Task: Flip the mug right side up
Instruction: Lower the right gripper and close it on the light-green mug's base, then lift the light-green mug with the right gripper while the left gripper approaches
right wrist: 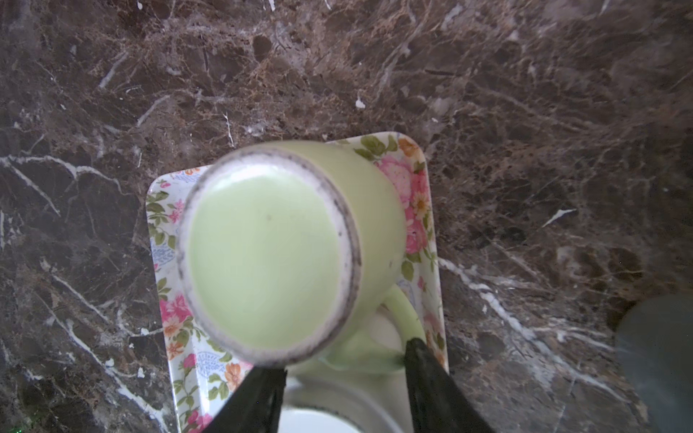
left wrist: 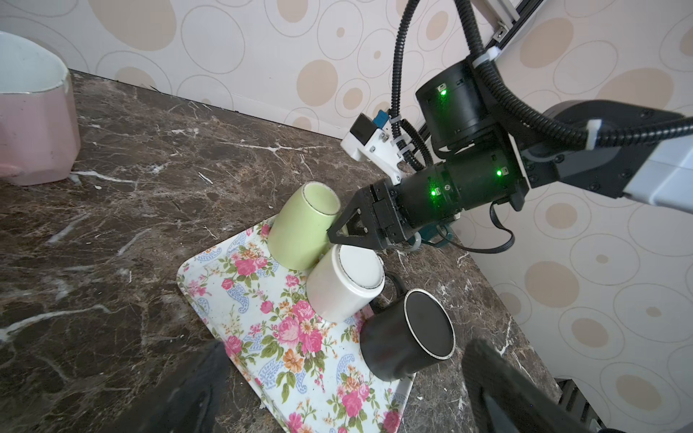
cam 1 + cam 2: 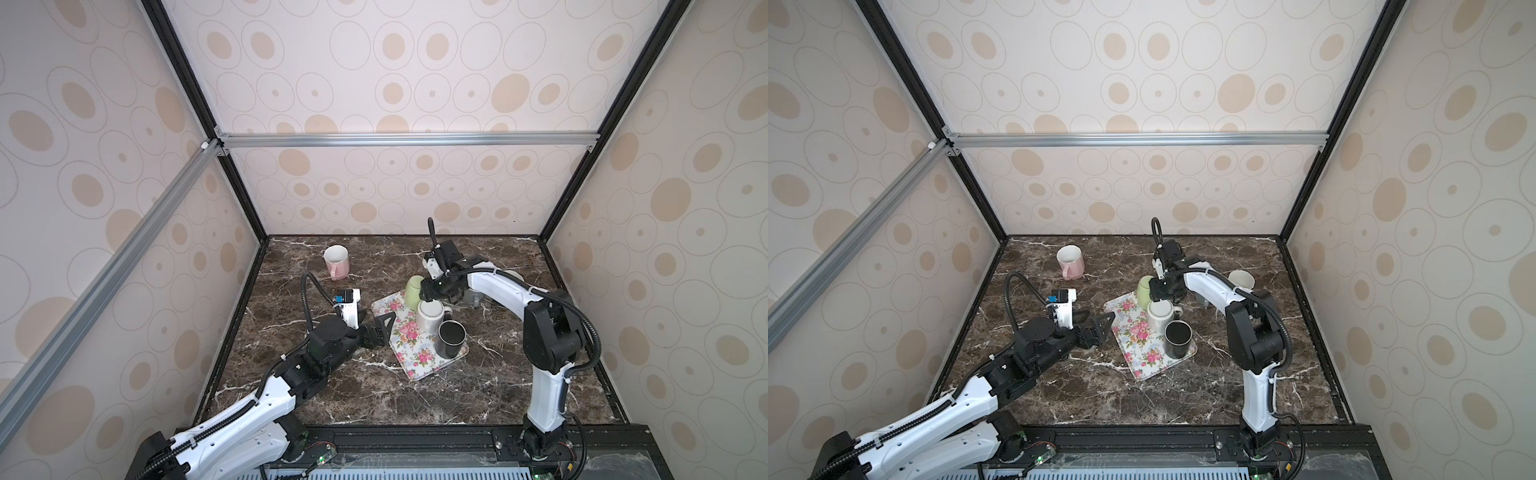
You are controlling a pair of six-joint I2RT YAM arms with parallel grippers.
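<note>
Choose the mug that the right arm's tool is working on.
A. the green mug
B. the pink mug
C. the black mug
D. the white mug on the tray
A: in the right wrist view the right tool has one jaw against the green mug and the other against its handle, at the end of the tray.

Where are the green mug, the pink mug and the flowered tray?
green mug (image 1: 262, 255): right wrist view, upturned base.
pink mug (image 3: 340, 268): in a top view, outer wall.
flowered tray (image 2: 262, 337): left wrist view, bare floral surface.
</note>
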